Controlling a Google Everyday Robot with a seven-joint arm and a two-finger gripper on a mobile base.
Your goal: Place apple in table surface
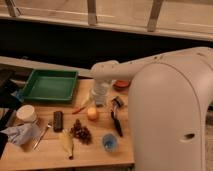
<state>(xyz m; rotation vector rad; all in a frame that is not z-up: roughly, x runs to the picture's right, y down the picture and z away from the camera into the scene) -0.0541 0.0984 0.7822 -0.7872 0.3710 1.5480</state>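
The apple (92, 114), small, round and yellow-orange, rests on the light wooden table surface (95, 155) near its middle. My gripper (100, 100) hangs from the white arm just behind and slightly right of the apple, close above the table, and it hides what lies under it. An orange-red carrot (80, 108) lies just left of the gripper. A dark grape bunch (81, 133) lies in front of the apple.
A green tray (50, 85) sits at the back left. A red bowl (121, 85), black brush (116, 122) and blue cup (110, 143) lie to the right. A banana (66, 142), black block (58, 121), white cup (26, 114) and cloth (17, 135) lie to the left.
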